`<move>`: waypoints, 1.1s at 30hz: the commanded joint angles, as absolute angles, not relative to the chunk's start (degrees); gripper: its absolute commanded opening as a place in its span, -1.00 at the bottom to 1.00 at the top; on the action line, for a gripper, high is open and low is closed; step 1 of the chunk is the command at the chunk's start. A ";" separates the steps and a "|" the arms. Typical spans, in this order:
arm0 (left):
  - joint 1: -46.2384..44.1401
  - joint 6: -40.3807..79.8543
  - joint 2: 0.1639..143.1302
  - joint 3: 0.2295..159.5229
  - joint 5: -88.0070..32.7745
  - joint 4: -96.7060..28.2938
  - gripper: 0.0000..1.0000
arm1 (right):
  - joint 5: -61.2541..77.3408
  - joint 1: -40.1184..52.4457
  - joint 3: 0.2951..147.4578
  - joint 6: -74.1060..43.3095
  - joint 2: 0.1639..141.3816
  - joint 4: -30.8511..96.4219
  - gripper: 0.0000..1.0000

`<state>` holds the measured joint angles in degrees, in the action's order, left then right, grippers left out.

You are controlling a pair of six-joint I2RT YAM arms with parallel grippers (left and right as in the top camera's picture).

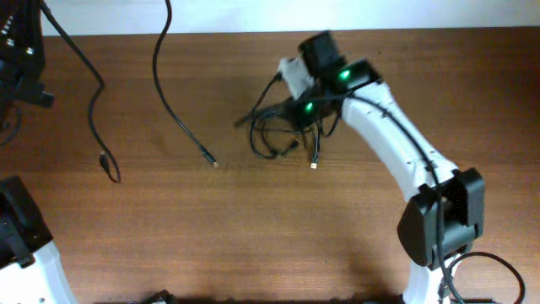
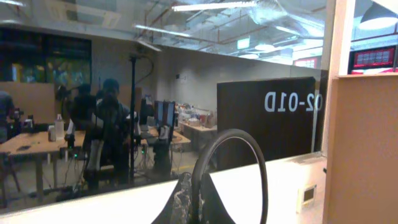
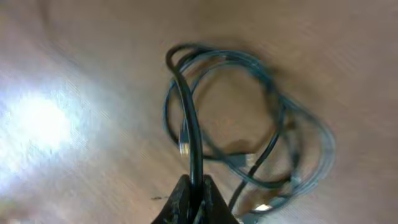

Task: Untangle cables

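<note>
A tangled bundle of thin black cables [image 1: 277,137] lies on the wooden table [image 1: 253,219], with a gold-tipped plug [image 1: 313,165] at its front. In the right wrist view the bundle [image 3: 273,143] lies in loops below. My right gripper [image 3: 194,199] is shut on one black cable [image 3: 189,124] that rises from the bundle; from overhead it sits right over the bundle [image 1: 297,111]. Two separate cable strands [image 1: 93,110] [image 1: 173,110] trail across the left of the table. My left gripper [image 2: 200,202] is shut on a looping black cable [image 2: 249,143], raised and facing a window.
The left arm [image 1: 18,59] is at the far left back corner. The right arm's white link [image 1: 396,143] slants from the front right to the bundle. The left arm's base [image 1: 25,253] stands at the front left.
</note>
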<state>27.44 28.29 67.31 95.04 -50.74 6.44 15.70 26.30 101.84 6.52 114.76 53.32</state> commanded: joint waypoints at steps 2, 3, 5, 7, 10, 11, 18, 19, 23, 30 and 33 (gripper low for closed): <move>27.92 27.31 67.29 95.79 -51.24 6.31 -1.00 | 4.60 29.95 102.37 7.29 112.25 51.99 0.77; 27.92 27.03 67.42 95.79 -51.24 5.19 -1.00 | -0.97 29.93 108.55 7.31 109.14 54.04 0.80; 27.92 26.00 67.96 95.79 -51.66 3.75 -1.00 | -5.50 29.85 126.39 7.31 104.49 62.61 0.95; 27.86 26.00 68.86 95.79 -51.83 3.86 -1.00 | -5.43 27.92 150.63 7.05 102.52 73.32 0.98; 20.86 26.06 72.36 95.79 -50.17 11.27 -1.00 | -5.45 24.60 175.89 7.05 102.13 88.82 0.97; 16.97 26.06 73.87 95.79 -47.24 12.56 -1.00 | -5.43 24.62 177.40 7.05 101.54 90.87 0.98; -21.82 21.12 99.92 109.73 -24.95 16.05 -1.00 | -5.15 24.69 175.98 7.03 99.61 92.44 0.98; -27.16 15.03 105.67 120.31 -20.93 5.04 -1.00 | -5.15 24.69 175.30 7.03 99.61 92.84 0.98; -34.33 19.00 122.98 144.94 -21.93 -1.69 -1.00 | -5.17 24.67 175.13 7.05 98.63 93.06 0.98; -47.57 19.84 134.91 146.15 -21.34 -2.09 -1.00 | -5.19 24.67 175.09 7.07 95.55 93.25 0.98; -47.99 19.40 139.02 146.15 -21.19 -5.37 -1.00 | -5.26 24.67 172.51 7.31 92.47 92.66 0.98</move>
<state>-48.66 19.31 136.57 145.36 -22.00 -3.95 -5.10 24.88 174.10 7.49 95.00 93.25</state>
